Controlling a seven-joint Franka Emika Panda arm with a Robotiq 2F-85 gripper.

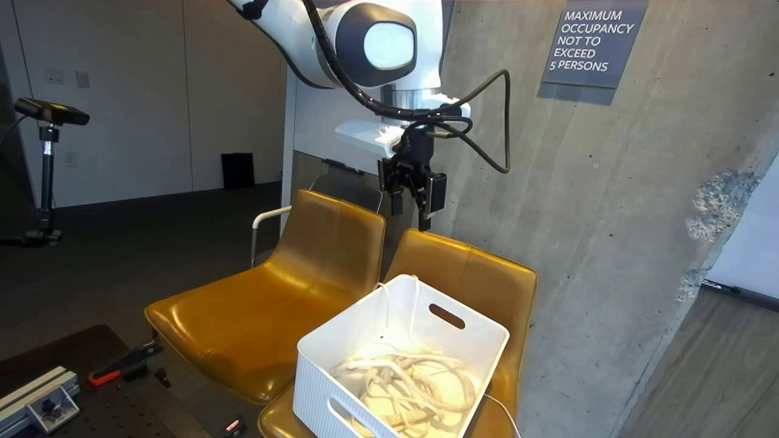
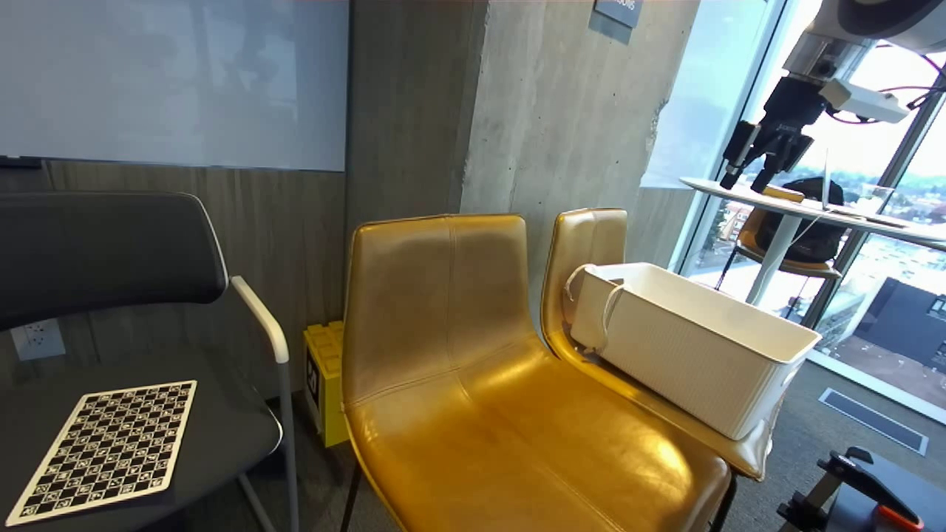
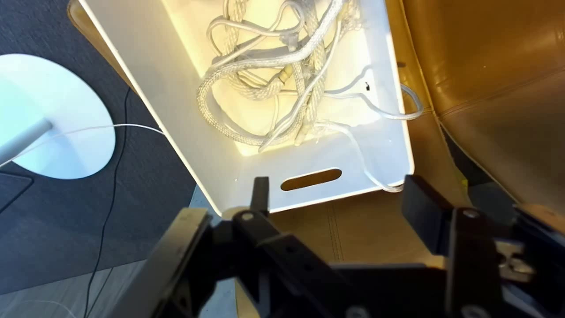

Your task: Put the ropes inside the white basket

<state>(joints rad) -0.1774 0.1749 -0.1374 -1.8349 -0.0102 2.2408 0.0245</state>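
Note:
The white basket sits on a tan chair in both exterior views, and fills the upper middle of the wrist view. The ropes lie in a tangle on its floor, also seen in the wrist view. Two thin rope loops hang over the basket's rim near one corner. My gripper is open and empty, above and behind the basket near the chair's backrest; it also shows in the other exterior angle. In the wrist view its fingers stand wide apart with nothing between them.
A second tan chair stands beside the basket's chair. A concrete pillar rises behind the chairs. A grey armchair holds a checkered board. A thin white cable runs past the basket. Clamps lie at front.

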